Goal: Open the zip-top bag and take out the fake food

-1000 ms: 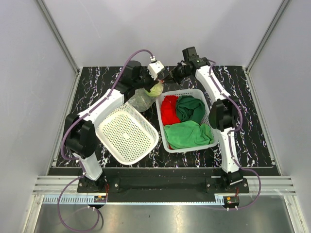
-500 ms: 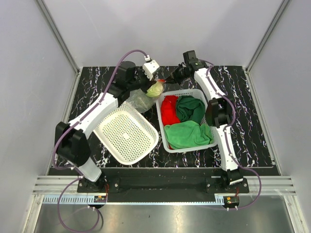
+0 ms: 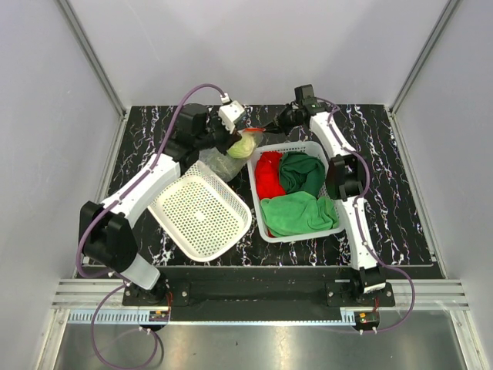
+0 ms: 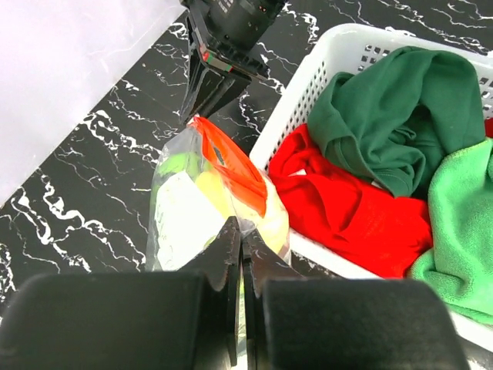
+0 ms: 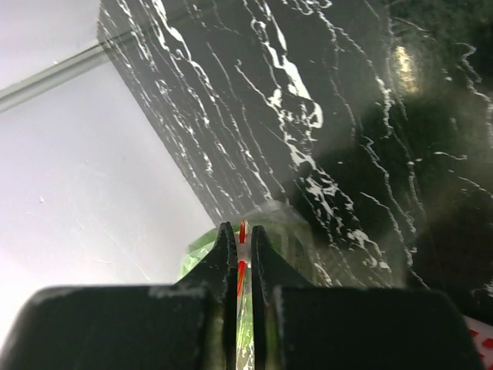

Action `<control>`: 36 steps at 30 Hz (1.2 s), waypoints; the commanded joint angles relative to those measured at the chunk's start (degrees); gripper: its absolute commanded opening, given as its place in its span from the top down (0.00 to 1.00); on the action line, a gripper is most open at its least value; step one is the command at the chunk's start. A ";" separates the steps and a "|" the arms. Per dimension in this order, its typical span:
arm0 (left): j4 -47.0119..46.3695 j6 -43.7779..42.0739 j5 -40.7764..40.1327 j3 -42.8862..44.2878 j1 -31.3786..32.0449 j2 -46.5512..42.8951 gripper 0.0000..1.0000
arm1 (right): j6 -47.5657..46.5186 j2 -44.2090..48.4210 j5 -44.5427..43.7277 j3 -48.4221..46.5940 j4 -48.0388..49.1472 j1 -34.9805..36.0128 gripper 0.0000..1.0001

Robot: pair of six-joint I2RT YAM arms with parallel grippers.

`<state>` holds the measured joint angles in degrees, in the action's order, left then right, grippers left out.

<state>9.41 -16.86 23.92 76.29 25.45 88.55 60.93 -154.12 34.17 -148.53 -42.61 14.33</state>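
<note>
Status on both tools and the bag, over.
Left tool shut on zip-top bag, near edge. Right tool shut on its red zip strip. Fake food inside. Basket of cloths close alongside, not blocking.

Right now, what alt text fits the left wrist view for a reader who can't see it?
The left claw and the right claw, both shut, pinch opposite edges of the zip-top bag, its red-orange strip between them and pale fake food inside. Right: a white basket of red and green cloths.
</note>
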 commanded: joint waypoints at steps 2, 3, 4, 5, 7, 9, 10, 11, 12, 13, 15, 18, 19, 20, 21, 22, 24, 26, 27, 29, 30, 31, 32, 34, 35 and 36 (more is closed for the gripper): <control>1.11 4.80 9.36 5.09 -1.98 -2.33 0.69 | -7.13 11.37 -6.05 5.00 3.58 -2.37 1.00; 0.88 6.21 11.65 3.35 -2.86 -2.68 0.49 | -7.66 13.30 -5.96 4.39 3.76 -2.46 1.00; -3.56 8.14 12.98 0.99 -4.34 -4.60 0.45 | -9.14 13.93 -5.18 3.52 4.02 -2.46 1.00; -6.31 12.51 15.08 -1.21 -5.05 -6.01 0.39 | -9.85 14.20 -4.91 2.55 3.94 -2.29 1.00; -12.01 19.63 17.37 -5.27 -6.64 -9.18 0.33 | -11.35 14.29 -3.24 -0.35 4.29 -2.29 1.00; -14.32 23.87 19.40 -5.71 -7.69 -10.41 0.31 | -13.63 14.55 -2.97 -2.11 3.94 -2.20 1.00; -15.98 28.16 20.10 -5.63 -7.87 -10.51 0.31 | -14.16 14.90 -3.06 -2.12 4.11 -2.11 1.00; -15.83 30.38 18.46 -5.02 -7.96 -10.42 0.31 | -14.26 15.25 -3.23 -1.94 4.11 -2.02 1.00; -14.87 32.31 16.87 -4.06 -7.96 -9.46 0.31 | -13.91 15.78 -3.06 -1.68 4.20 -1.85 1.00; -12.77 35.12 15.73 -1.26 -7.96 -8.58 0.30 | -13.73 16.05 -2.71 -1.59 4.81 -1.59 1.00; -10.21 36.98 13.71 1.48 -7.79 -5.69 0.01 | -13.73 16.48 -2.53 -1.76 4.90 -0.97 1.00; -6.09 37.26 6.52 6.04 -7.09 -1.74 0.01 | -13.12 16.49 -2.01 -2.81 5.43 0.00 1.00; -1.63 34.90 3.18 7.80 -7.00 -0.50 0.01 | -12.94 16.31 -1.83 -3.17 5.43 0.26 1.00; 0.41 33.84 1.23 11.21 -6.91 0.64 0.01 | -12.85 16.22 -1.66 -3.52 5.52 0.35 1.00; 2.00 33.13 -0.96 12.47 -6.91 2.74 0.01 | -12.68 16.14 -0.78 -3.61 5.61 0.35 1.00; 3.84 30.51 -2.20 13.61 -6.91 3.72 0.01 | -12.59 16.14 -0.43 -3.70 5.61 0.35 1.00; 4.47 28.38 -3.09 16.34 -6.73 6.88 0.01 | -12.67 15.96 0.80 -3.61 5.61 0.35 1.00; 7.80 26.01 -4.41 20.80 -6.73 11.43 0.01 | -13.02 16.22 1.16 -3.09 5.52 0.44 1.00; 9.30 25.57 -4.67 22.65 -6.82 12.95 0.01 | -13.20 16.40 1.25 -2.65 5.35 0.44 1.00; 12.56 24.69 -3.54 24.86 -6.73 16.98 0.01 | -13.64 16.84 1.68 -2.12 5.35 0.44 0.99; 14.30 24.60 -4.23 26.52 -6.73 18.13 0.01 | -13.64 17.01 1.77 -1.94 5.08 0.44 0.98; 15.02 24.25 -4.41 27.06 -6.73 19.28 0.01 | -13.73 17.19 1.77 -1.77 4.82 0.53 0.97; 15.72 23.98 -4.50 27.76 -6.82 21.12 0.01 | -13.90 17.28 1.86 -1.68 4.56 0.44 0.96; 17.48 23.72 -5.20 29.35 -6.82 22.80 0.02 | -13.90 17.28 1.95 -1.68 3.42 0.44 0.92; 17.83 23.72 -5.03 29.87 -6.82 24.37 0.04 | -14.17 17.19 2.04 -2.11 2.89 0.44 0.86; 18.36 23.89 -4.85 30.49 -6.82 25.17 0.07 | -14.34 17.19 2.12 -2.29 1.49 0.44 0.82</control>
<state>23.88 8.69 20.60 102.35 18.50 111.22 47.92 -140.55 34.06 -148.92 -39.86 14.63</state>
